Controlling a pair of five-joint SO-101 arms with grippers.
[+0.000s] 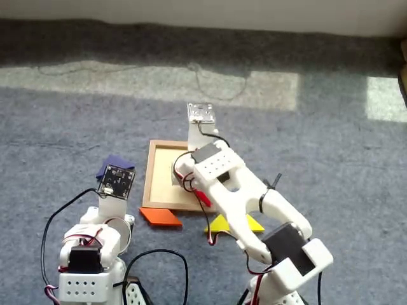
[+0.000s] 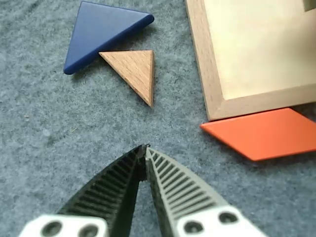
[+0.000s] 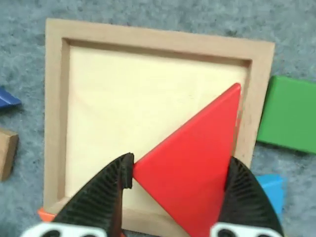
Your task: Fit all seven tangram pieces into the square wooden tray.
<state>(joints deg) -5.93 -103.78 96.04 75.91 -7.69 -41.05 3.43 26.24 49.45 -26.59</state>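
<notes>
Right pincer (image 3: 178, 167): clamped on the red triangle (image 3: 200, 148), with one ribbed finger (image 3: 106, 190) at a corner of the piece and the other against the opposite edge.
Red triangle: held flat over the tray (image 3: 158, 40), on the half nearest the green piece (image 3: 289, 113). One tip reaches the inner edge of that side's rim. Whether it rests on the tray floor I cannot tell.
Tray: square, pale wood with a raised rim. In the high view (image 1: 150, 175) it sits mid-counter, partly under the right arm.
Left pincer (image 2: 144, 157): fingers pressed together with nothing between them, above the grey covering and apart from every piece.
Blue triangle (image 2: 98, 32): flat on the covering, outside the tray and to one side of it.
Wooden triangle (image 2: 134, 69): smaller, just beside the blue triangle, with one corner touching its long edge.
Orange parallelogram (image 2: 264, 133): outside the tray, lying along the outer rim at a corner. It also shows in the high view (image 1: 160, 217).
Light blue piece (image 3: 271, 190): outside the tray, near the green piece and partly hidden behind a finger.
Yellow piece (image 1: 219, 223): on the covering near the tray's front edge, partly under the right arm.
Counter (image 1: 318, 159): covered in grey carpet-like fabric.
</notes>
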